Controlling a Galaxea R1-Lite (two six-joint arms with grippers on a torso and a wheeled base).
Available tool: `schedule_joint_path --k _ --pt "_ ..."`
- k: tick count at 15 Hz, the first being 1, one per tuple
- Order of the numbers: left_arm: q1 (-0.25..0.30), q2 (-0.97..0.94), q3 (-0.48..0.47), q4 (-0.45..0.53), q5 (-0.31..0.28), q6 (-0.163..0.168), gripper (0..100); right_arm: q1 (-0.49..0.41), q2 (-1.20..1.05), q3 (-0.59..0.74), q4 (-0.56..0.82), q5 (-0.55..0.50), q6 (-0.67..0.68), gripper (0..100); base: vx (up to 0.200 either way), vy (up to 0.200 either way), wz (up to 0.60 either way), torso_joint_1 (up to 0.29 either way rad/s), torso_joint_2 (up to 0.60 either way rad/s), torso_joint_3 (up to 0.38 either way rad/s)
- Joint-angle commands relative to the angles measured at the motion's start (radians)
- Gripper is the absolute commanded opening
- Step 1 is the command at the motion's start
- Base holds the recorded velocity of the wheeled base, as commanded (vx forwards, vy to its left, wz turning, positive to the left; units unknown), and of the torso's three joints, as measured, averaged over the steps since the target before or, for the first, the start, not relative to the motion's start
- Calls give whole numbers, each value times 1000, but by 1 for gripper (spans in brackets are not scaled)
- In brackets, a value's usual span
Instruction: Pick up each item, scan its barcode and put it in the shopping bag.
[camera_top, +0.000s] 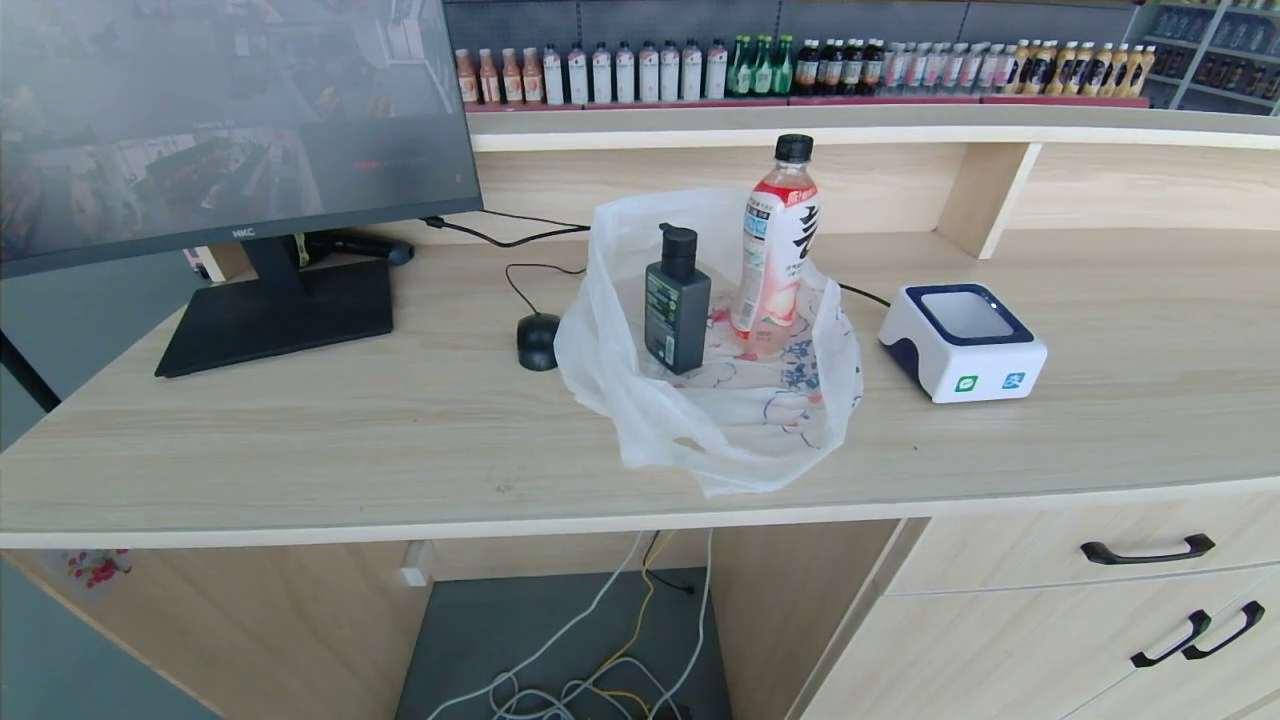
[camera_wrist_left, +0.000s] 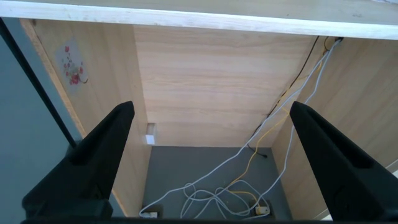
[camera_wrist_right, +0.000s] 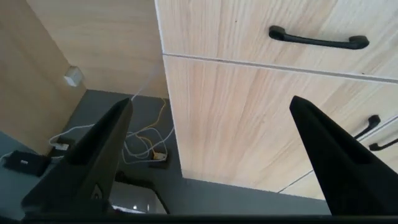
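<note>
Bottles in the bag, both tools open in front of the bench

Shopping bag (camera_top: 606, 345), thin white plastic with a printed pattern, sits near the middle of the bench (camera_top: 300, 430), its mouth spread wide and its lower folds reaching close to the front edge. Two items stand upright inside it. A dark pump bottle (camera_top: 677, 310) is on the side nearer the left end of the bench, and a tall drink bottle (camera_top: 775, 250) with a black cap and a pink-and-white label is just beside it, toward the right end. I cannot tell whether the two touch.

A white and dark-blue scanner (camera_top: 962, 342) rests on the bench just beside the bag, toward the right end, with its window facing up. A black mouse (camera_top: 538, 341) lies against the bag's other side. A monitor (camera_top: 220, 110) on a flat black stand fills the back left corner. Rows of bottles line a shelf (camera_top: 800, 65) behind the bench.

The left tool (camera_wrist_left: 211, 106) is about level with the bench top, facing the open recess where loose cables (camera_wrist_left: 217, 193) lie on the floor. Its jaws are spread wide and hold nothing. The right tool (camera_wrist_right: 211, 101) is in front of a wooden drawer front (camera_wrist_right: 249, 118) with a black handle (camera_wrist_right: 317, 40). Its jaws are also wide apart and empty.
</note>
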Motion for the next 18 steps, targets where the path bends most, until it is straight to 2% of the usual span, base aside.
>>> schedule_joint_path --k 1,3,5,15,18 --pt "0 0 0 0 1 0 100 -108 -55 8 -5 5 7 100 0 0 0 0 0 0" --pt "0 0 0 0 -1 -1 100 -188 -90 8 -5 5 6 100 0 0 0 0 0 0" --pt "0 0 0 0 -1 0 100 -206 -138 8 -5 7 7 100 0 0 0 0 0 0" --pt "0 0 0 0 -1 -4 100 -198 -155 10 -3 7 26 100 0 0 0 0 0 0" --pt "0 0 0 0 1 -3 100 -198 -155 8 -3 7 26 100 0 -200 0 -2 -2 4"
